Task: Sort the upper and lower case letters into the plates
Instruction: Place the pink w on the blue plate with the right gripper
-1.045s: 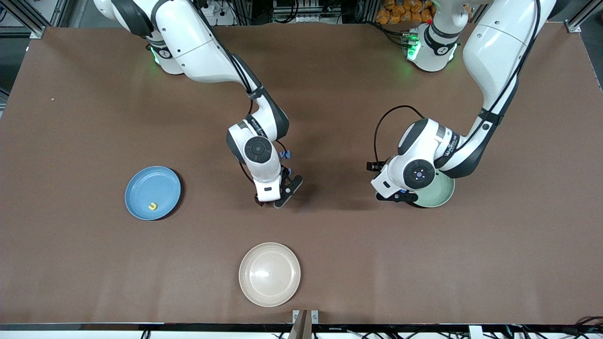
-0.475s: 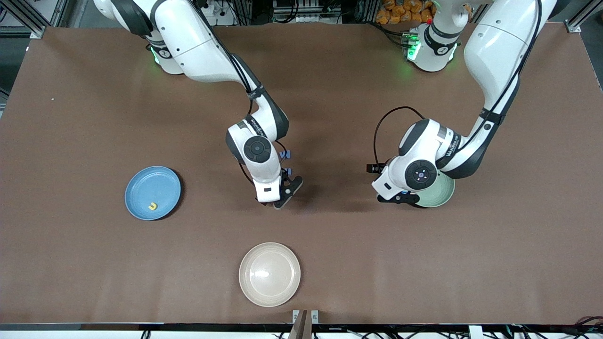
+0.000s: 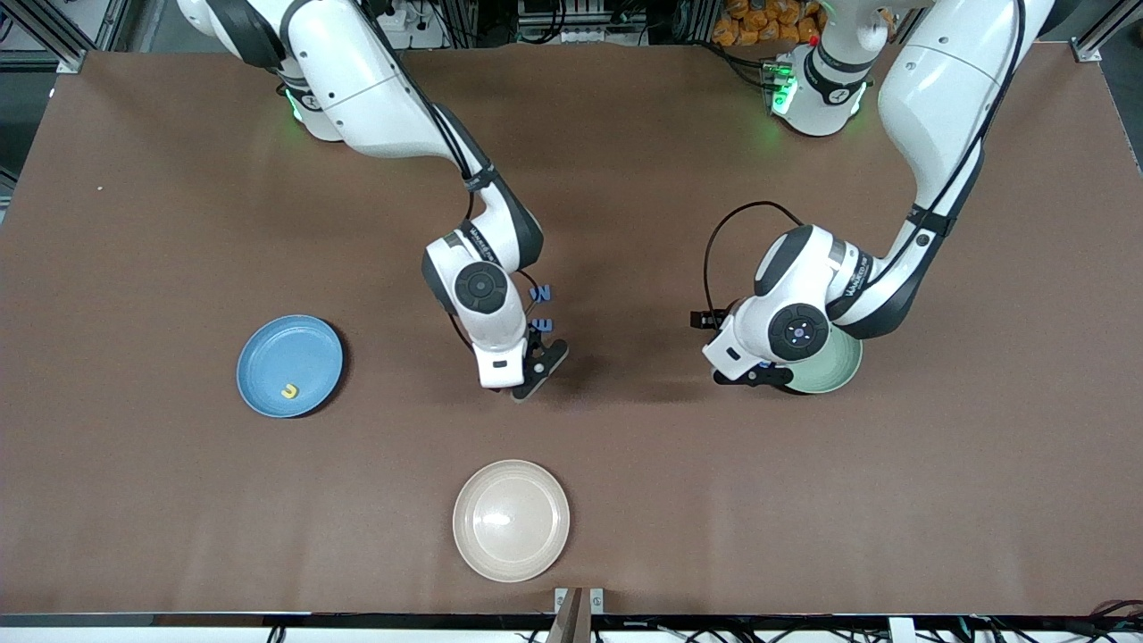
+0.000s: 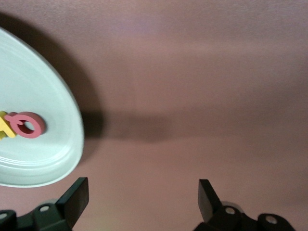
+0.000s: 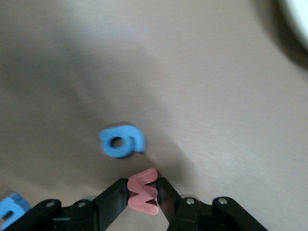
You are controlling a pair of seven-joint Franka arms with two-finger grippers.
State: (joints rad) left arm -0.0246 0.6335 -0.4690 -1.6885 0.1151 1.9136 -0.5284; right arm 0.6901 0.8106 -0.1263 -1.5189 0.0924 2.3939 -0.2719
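My right gripper (image 3: 525, 386) (image 5: 143, 185) is shut on a small red zigzag letter (image 5: 143, 195), low over the middle of the table. Beside it on the table lie blue letters (image 3: 540, 292) (image 3: 540, 324). The right wrist view shows a blue one (image 5: 121, 141) just past the fingertips and another (image 5: 9, 211) at the edge. The sky blue plate (image 3: 277, 353) holds a yellow letter (image 3: 289, 391). My left gripper (image 3: 755, 375) (image 4: 143, 192) is open and empty over bare table beside the mint plate (image 3: 839, 366) (image 4: 43, 159). That plate holds a red letter (image 4: 29, 125) and a yellow one (image 4: 4, 126).
A beige plate (image 3: 511, 520) stands nearest the front camera, at the table's middle. A pale plate rim (image 5: 299, 14) shows in a corner of the right wrist view. The left arm's wrist covers much of the mint plate in the front view.
My right gripper has shut on the red letter and shifted slightly toward the right arm's end of the table. The left arm has barely moved.
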